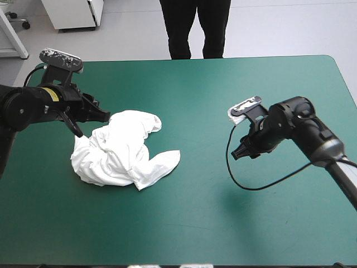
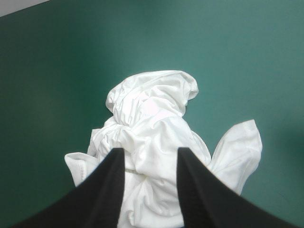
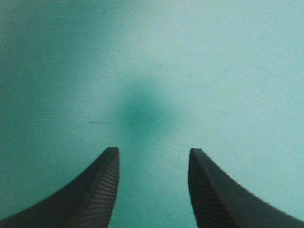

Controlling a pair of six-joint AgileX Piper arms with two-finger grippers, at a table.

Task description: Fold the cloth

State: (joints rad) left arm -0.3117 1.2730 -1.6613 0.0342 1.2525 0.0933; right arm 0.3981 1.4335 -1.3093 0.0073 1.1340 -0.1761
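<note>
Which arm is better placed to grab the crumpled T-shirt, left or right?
Left. The left gripper is part open, high up and pointing toward the T-shirt; the right gripper is open over bare teal-green cover.

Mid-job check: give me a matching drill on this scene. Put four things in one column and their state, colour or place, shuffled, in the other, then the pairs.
Things:
1. T-shirt
2. left gripper
3. right gripper
4. table cover

States:
A. open, only bare cover ahead of it
B. teal-green
C. crumpled white heap, not yet folded
D. open, well above the heap

Pairs: 1-C, 2-D, 3-A, 4-B
</note>
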